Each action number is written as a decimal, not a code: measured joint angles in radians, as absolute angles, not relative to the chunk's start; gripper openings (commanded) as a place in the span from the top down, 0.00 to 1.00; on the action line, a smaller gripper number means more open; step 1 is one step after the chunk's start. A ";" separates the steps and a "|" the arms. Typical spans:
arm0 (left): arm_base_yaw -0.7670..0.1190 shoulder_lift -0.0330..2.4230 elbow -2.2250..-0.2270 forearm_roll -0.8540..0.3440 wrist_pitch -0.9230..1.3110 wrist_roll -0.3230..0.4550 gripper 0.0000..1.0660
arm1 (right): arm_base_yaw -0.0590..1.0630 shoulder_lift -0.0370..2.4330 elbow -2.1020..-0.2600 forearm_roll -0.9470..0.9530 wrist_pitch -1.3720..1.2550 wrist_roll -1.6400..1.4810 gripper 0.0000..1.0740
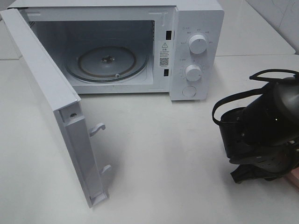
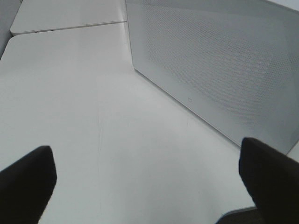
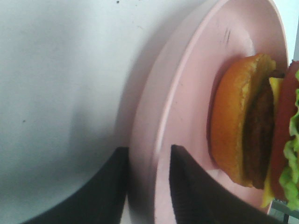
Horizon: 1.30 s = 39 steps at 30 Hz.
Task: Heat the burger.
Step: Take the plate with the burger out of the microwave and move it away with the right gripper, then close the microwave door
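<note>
The burger (image 3: 254,130), with a golden-brown bun, dark patty, red layer and green lettuce, sits on a pink plate (image 3: 187,93) resting on the white table. My right gripper (image 3: 148,149) straddles the plate's rim, one dark finger outside it and one inside, and the jaws stand slightly apart from the rim. In the exterior high view the black right arm (image 1: 261,130) covers the burger, and only a pink corner of the plate (image 1: 294,179) peeks out. My left gripper (image 2: 149,186) hangs wide open over bare table and holds nothing.
A white microwave (image 1: 196,46) stands at the back, its door (image 1: 46,93) swung fully open toward the front left. The glass turntable (image 1: 106,63) inside is bare. The door's perforated panel (image 2: 219,70) fills one side of the left wrist view.
</note>
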State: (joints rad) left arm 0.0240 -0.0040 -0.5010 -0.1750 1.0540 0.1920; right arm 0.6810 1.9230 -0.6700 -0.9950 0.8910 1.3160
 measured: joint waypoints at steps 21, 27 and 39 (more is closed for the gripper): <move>0.024 -0.004 -0.501 -0.175 1.054 0.192 0.06 | 0.681 1.621 -0.668 -0.753 0.851 0.943 0.48; 0.024 -0.004 -0.501 -0.175 1.054 0.192 0.06 | 0.681 1.422 -0.667 -0.593 0.848 0.720 0.48; 0.024 -0.004 -0.501 -0.175 1.054 0.192 0.06 | 0.681 1.111 -0.667 -0.284 0.875 0.381 0.28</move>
